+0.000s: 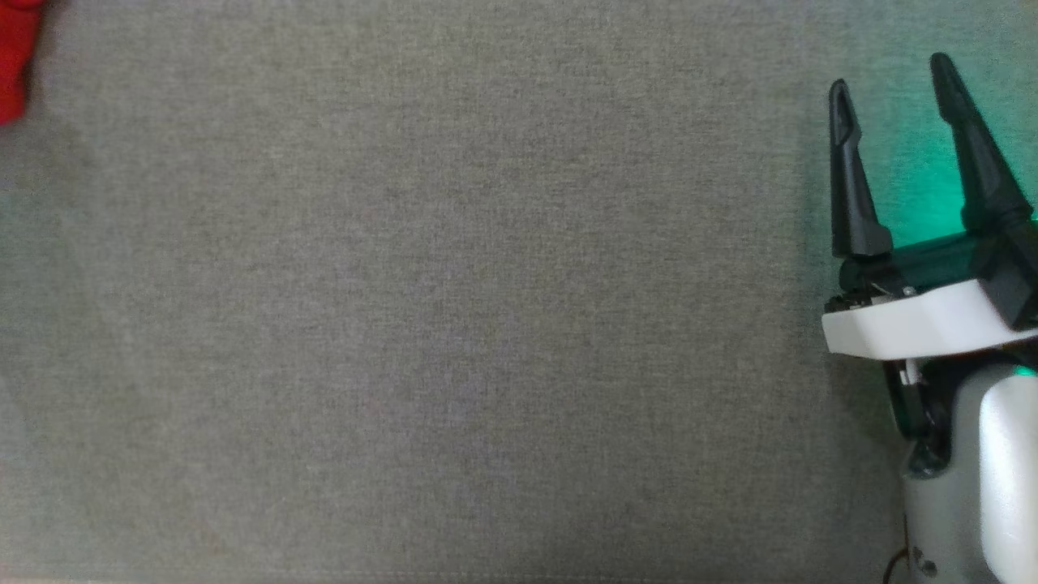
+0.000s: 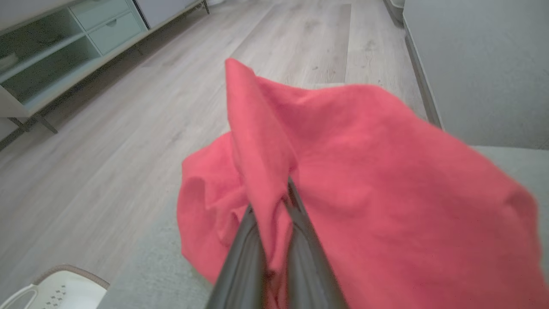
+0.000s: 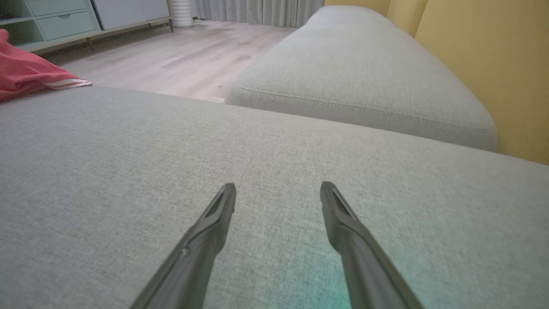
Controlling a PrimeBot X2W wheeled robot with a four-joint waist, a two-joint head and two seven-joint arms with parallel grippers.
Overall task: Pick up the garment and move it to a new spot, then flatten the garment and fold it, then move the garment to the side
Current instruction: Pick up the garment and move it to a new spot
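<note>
The garment [image 2: 377, 180] is a red crumpled cloth. In the left wrist view a raised fold of it is pinched between the dark fingers of my left gripper [image 2: 274, 201], which is shut on it. A sliver of the garment [image 1: 16, 57] shows at the top left corner of the head view, and its striped edge [image 3: 30, 73] lies at the far left of the right wrist view. My right gripper [image 1: 890, 75] stands open at the right side of the grey cushion, fingers apart over bare fabric, also seen as the right gripper [image 3: 278, 189] in its own view.
The grey sofa cushion [image 1: 422, 308] spreads wide under both arms. A second cushion [image 3: 364, 73] lies beyond a gap, with a yellow wall [image 3: 493, 64] behind. Wooden floor [image 2: 128, 128] and a pale green cabinet [image 2: 55, 47] lie past the sofa's edge.
</note>
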